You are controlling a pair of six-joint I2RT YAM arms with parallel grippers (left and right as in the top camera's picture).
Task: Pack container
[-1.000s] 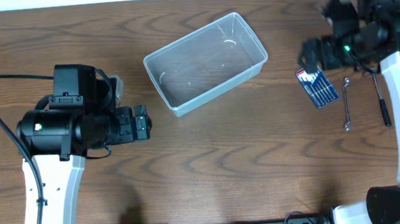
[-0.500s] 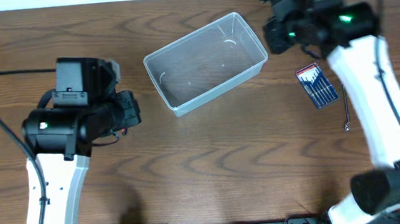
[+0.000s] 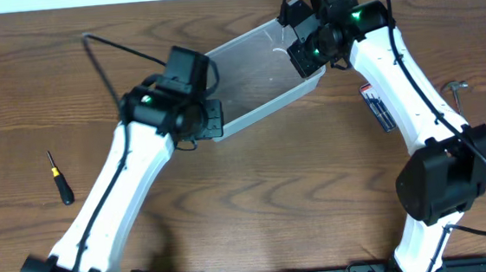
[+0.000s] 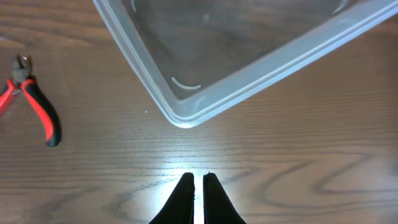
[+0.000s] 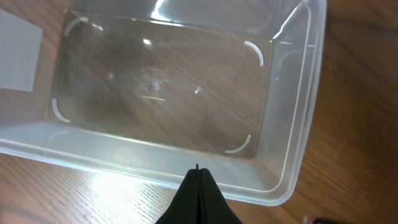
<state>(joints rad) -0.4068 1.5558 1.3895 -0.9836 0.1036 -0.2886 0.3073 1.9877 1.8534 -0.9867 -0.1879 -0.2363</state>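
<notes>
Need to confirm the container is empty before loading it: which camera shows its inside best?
Right wrist: it looks straight down into the container, showing the whole floor, bare. Overhead shows it with the left arm and right arm covering its ends. Left wrist catches only one corner and part of the floor.

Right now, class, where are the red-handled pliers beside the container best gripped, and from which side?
Grip the pliers across the visible curved handle, coming straight down: they lie flat on the table, handles splayed, clear of the container.
</notes>
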